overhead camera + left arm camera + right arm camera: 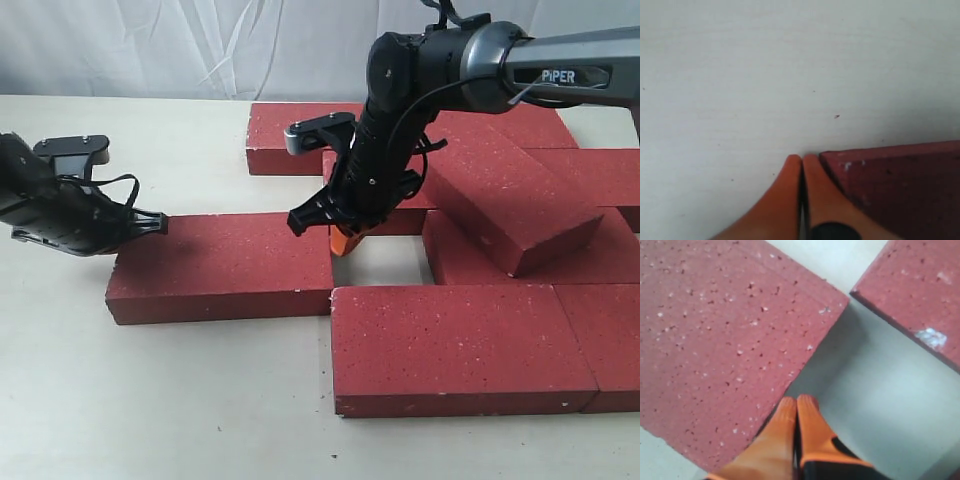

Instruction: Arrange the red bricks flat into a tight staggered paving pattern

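Observation:
Several red bricks lie flat on the white table. One long brick (220, 265) lies left of centre, and a brick (460, 345) lies at the front. One brick (510, 200) rests tilted on top of others at the right. My right gripper (346, 240) is shut and empty, down in the gap (385, 262) between bricks. Its tips (797, 401) are against the edge of a brick (725, 340), and another brick (920, 295) lies across the gap. My left gripper (160, 224) is shut and empty on the table (765, 75), and its tips (802, 159) are beside a brick corner (900, 185).
More bricks fill the back row (300, 135) and the right side (610, 340). Bare table (150, 400) runs along the left and front. A white curtain (200, 45) hangs behind. The right arm (450, 60) reaches in from the upper right over the bricks.

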Controlling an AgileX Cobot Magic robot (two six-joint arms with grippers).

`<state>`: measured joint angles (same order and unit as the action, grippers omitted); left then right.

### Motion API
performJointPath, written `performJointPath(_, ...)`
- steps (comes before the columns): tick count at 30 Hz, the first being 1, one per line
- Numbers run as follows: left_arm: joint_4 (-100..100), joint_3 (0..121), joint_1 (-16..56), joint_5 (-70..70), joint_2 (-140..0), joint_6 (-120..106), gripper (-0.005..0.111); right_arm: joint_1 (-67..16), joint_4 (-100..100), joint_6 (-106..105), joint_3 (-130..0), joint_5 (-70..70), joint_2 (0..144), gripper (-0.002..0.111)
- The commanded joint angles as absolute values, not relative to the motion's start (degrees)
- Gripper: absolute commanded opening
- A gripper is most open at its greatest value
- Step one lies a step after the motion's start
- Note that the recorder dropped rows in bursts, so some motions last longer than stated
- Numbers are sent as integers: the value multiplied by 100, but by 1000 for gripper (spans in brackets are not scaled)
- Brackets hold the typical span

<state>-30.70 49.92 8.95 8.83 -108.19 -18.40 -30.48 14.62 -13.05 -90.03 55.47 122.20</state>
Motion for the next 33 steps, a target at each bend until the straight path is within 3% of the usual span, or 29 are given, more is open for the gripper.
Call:
performJointPath(1, -3146, 5032, 984, 966, -10885, -1843, 0, -3039, 1425, -1348, -9002, 5608, 12224, -1)
performJointPath(15, -3148, 5032, 958, 978, -10885, -1858, 0, -3039, 1347, -1337, -9230, 5534, 12003, -1)
performJointPath(25, -2965, 5032, 219, 1369, -10665, -1840, 0, -3029, 145, -1329, -9134, 6409, 11380, -1)
performJointPath(33, -3014, 5032, 1002, 1452, -10665, -1944, 0, -2804, 49, -1325, -7923, 5755, 10608, -1)
